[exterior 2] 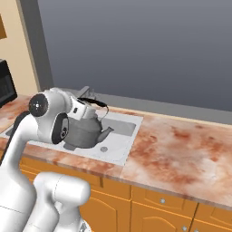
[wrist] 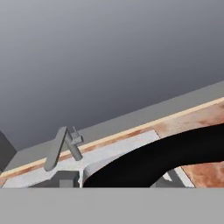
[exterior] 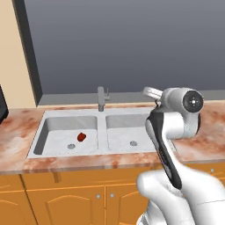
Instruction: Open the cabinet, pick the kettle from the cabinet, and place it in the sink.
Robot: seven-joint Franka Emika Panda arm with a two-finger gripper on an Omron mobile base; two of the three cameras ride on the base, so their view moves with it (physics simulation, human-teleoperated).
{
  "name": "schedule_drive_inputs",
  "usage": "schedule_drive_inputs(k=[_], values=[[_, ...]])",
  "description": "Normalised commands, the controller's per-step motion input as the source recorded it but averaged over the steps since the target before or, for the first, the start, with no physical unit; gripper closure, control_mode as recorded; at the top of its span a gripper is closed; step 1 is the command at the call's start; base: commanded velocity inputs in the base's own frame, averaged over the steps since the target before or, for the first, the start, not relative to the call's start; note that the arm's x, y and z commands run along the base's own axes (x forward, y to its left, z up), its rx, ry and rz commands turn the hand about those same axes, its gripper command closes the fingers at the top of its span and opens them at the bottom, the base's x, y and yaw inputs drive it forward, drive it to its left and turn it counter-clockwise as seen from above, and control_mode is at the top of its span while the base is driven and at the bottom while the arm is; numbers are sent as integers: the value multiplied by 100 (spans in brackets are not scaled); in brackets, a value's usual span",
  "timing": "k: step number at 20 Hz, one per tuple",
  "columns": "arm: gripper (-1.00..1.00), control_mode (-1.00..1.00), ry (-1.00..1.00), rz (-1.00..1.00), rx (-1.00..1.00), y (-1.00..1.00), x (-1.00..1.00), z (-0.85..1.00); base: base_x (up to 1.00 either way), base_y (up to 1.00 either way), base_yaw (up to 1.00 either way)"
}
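Centre-left in the right base view, the jaws grasp the kettle (exterior 2: 86,130) by its handle above the sink (exterior 2: 124,152); the left base view shows a red object (exterior: 81,137) in the left bowl.

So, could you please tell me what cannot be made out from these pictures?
- Kettle: in the right base view the arm's wrist hides its left side and the fingers at its black handle.
- Sink: in the left base view the arm covers the right bowl's right edge.
- Small red thing in the left bowl: too small to identify.
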Motion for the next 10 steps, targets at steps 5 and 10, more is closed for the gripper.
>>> schedule_drive_inputs(k=[5,10], values=[[100,-100,0,25,13,-23,11,-6,0,0,0],[100,-100,0,32,14,-27,12,-6,0,0,0]])
